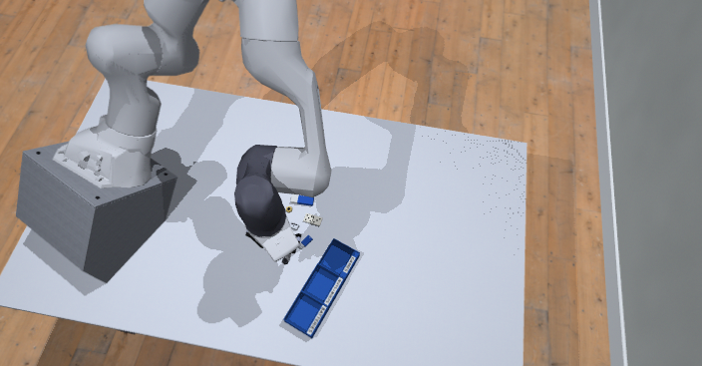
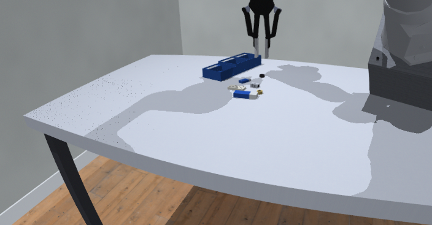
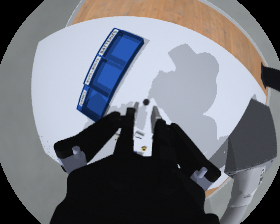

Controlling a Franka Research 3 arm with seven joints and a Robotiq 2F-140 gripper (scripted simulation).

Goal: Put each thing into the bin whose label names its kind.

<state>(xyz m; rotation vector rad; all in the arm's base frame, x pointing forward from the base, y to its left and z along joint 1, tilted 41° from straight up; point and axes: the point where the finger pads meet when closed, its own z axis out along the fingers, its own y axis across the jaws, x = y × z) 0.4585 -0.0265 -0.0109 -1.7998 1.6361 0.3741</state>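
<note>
My gripper (image 2: 261, 55) (image 3: 144, 110) is partly open and empty, above the table. Below it, a black round piece (image 1: 285, 260) (image 2: 262, 75) (image 3: 146, 102) lies on the table. A brass nut (image 1: 289, 209) (image 2: 259, 92) (image 3: 144, 148) lies beside a blue-and-white block (image 1: 305, 200) (image 2: 242, 94). A white domino (image 1: 313, 219) (image 2: 236, 87), a small grey-white piece (image 1: 295, 226) (image 2: 254, 85) and a small blue piece (image 1: 307, 240) (image 2: 244, 81) lie nearby. The blue three-part bin row (image 1: 298, 328) (image 2: 245, 67) stands on the table, labelled GAMES, a middle label hard to read, and BATTERIES. I see nothing in its compartments.
The arm's grey pedestal (image 1: 55, 210) (image 2: 399, 83) stands at one end of the white table (image 1: 449, 270) (image 2: 245, 141). The bin row's raised walls stand close to the small blue piece. In the top view the hand hides part of the table.
</note>
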